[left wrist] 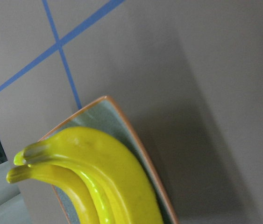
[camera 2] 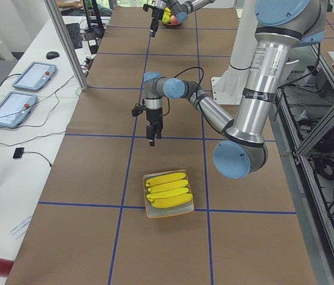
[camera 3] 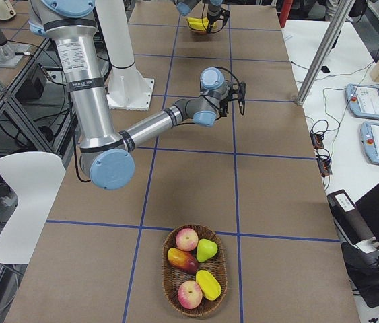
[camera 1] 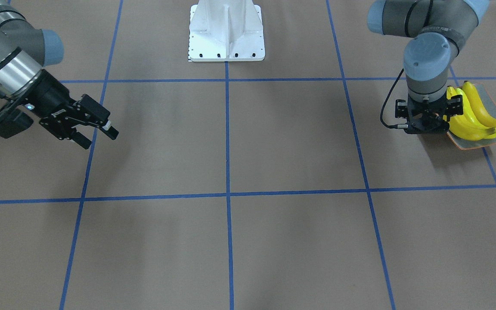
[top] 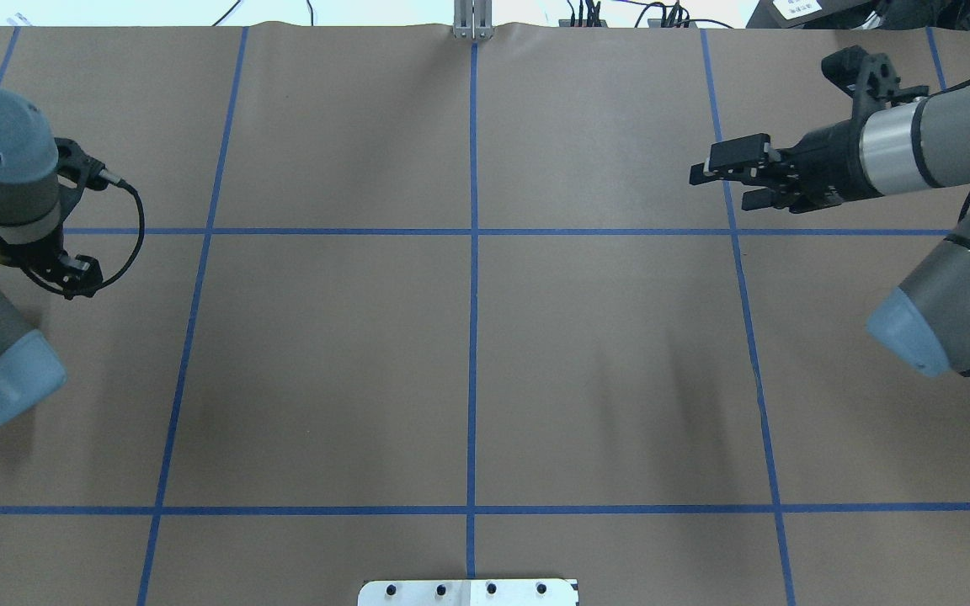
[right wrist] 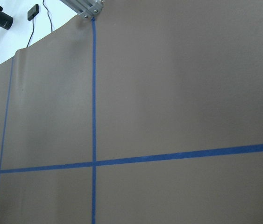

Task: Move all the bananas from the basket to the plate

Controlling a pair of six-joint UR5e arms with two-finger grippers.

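Brown paper table point(camera 1: 274, 142), blue tape grid. Basket point(camera 3: 165, 282) at robot's right end holds mixed fruit point(camera 3: 188, 239); you see no banana in it. Plate point(camera 1: 494, 103) at left end, grey-green with orange rim. All four bananas point(camera 1: 472, 125) lie on it side by side, glossy yellow, darker stems. Transfer looks finished; your next move is likely just lifting clear. Left gripper point(camera 2: 151, 140) hangs just beside plate; fingers open. Right gripper point(top: 719, 187) over table, fingers parted, empty.
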